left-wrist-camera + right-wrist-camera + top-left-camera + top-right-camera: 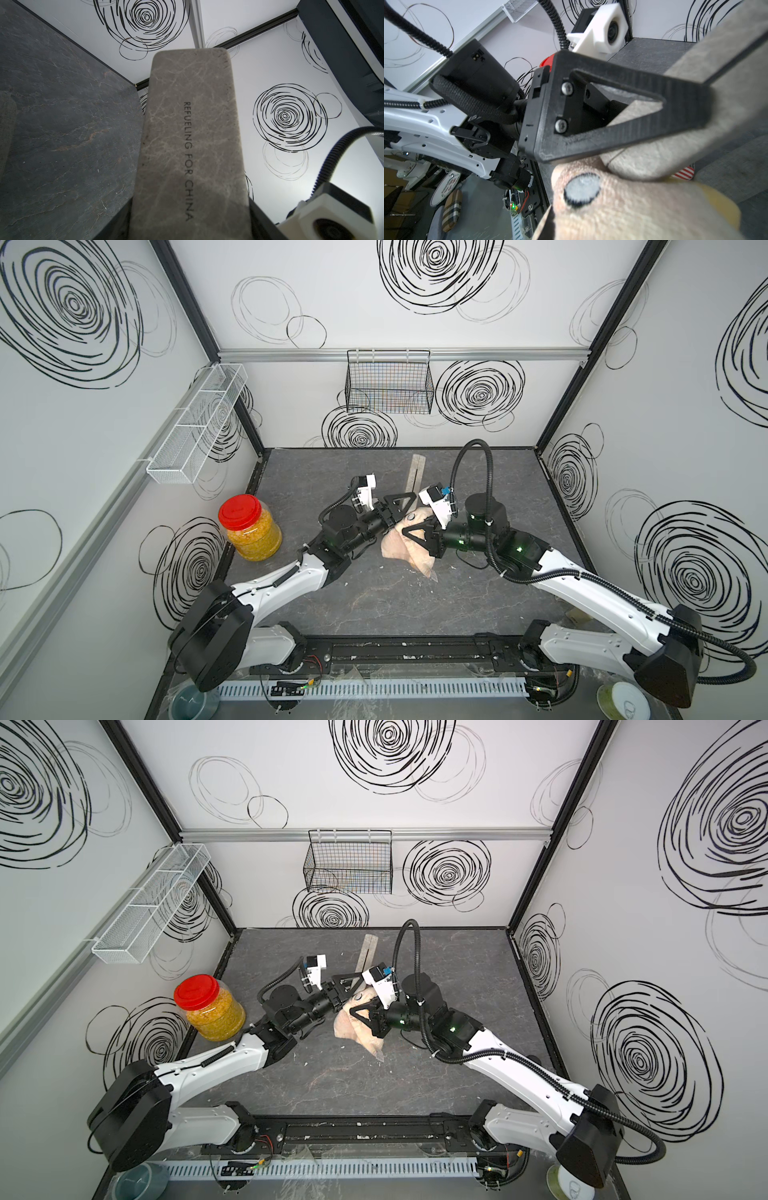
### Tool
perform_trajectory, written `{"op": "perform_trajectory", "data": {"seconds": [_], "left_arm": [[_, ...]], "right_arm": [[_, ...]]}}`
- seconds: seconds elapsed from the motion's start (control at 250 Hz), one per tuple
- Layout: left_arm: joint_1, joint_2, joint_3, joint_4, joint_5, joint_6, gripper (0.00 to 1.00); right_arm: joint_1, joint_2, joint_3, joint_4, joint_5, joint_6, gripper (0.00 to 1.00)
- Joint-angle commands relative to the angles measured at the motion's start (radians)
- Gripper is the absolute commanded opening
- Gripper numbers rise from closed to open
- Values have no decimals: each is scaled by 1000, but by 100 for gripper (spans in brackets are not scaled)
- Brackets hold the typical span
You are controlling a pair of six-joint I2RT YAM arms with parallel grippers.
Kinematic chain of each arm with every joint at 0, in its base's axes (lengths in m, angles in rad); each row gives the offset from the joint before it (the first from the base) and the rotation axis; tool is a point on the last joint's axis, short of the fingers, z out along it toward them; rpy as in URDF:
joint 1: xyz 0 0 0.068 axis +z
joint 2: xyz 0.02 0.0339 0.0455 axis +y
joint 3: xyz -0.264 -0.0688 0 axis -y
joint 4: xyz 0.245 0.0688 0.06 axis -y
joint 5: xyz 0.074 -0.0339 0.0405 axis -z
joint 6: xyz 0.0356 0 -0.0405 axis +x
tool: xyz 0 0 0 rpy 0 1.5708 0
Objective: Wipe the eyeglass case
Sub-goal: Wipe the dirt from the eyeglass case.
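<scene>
The eyeglass case [191,128] is a long grey marbled box printed "REFUELING FOR CHINA". My left gripper [404,501] is shut on its near end, so the case [414,473] points toward the back wall above the table. My right gripper [409,531] is shut on a pinkish-beige cloth [399,549] with a round grey patch [581,192]. In the right wrist view the cloth [643,209] lies against the rounded end of the case [726,83], just under the left gripper's black finger [623,128]. Both top views show the two grippers meeting mid-table, with the cloth [353,1029] hanging above the table.
A jar [249,526] with a red lid and yellow contents stands at the table's left edge. A black wire basket [388,383] hangs on the back wall and a white mesh rack [195,423] on the left wall. The dark stone tabletop [374,605] stretches in front.
</scene>
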Motion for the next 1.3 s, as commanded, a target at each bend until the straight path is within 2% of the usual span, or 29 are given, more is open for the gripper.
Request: {"op": "perform_trajectory", "data": {"seconds": [0.0, 0.152, 0.38, 0.543, 0.667, 0.743, 0.875, 1.035, 1.131, 1.299], "left_arm": [[-9, -18, 20, 94, 37, 1, 55], [-4, -37, 24, 70, 46, 13, 54], [9, -44, 14, 67, 56, 23, 55], [11, -28, 12, 74, 68, 31, 55], [15, -7, 3, 105, 77, 21, 54], [17, 5, 0, 131, 84, 2, 54], [20, 1, 7, 127, 92, 0, 54], [21, -24, 12, 82, 88, 29, 54], [23, -35, 5, 78, 84, 39, 55], [26, -34, -1, 73, 86, 64, 55]], "right_arm": [[-35, 28, -12, 86, 117, 51, 3], [-42, 66, -22, 49, 172, 62, 2], [-43, 48, 9, 66, -22, 23, 3], [-43, -20, -14, 158, -83, 52, 3], [-45, -51, -84, 230, -4, 72, 4], [-46, -23, -84, 171, 75, 72, 3], [-43, 52, -61, 64, 127, 72, 2], [-22, 53, -57, 66, 158, 48, 2], [-23, 17, -48, 96, 102, 40, 2], [-22, -31, -75, 243, -90, 73, 4]]}}
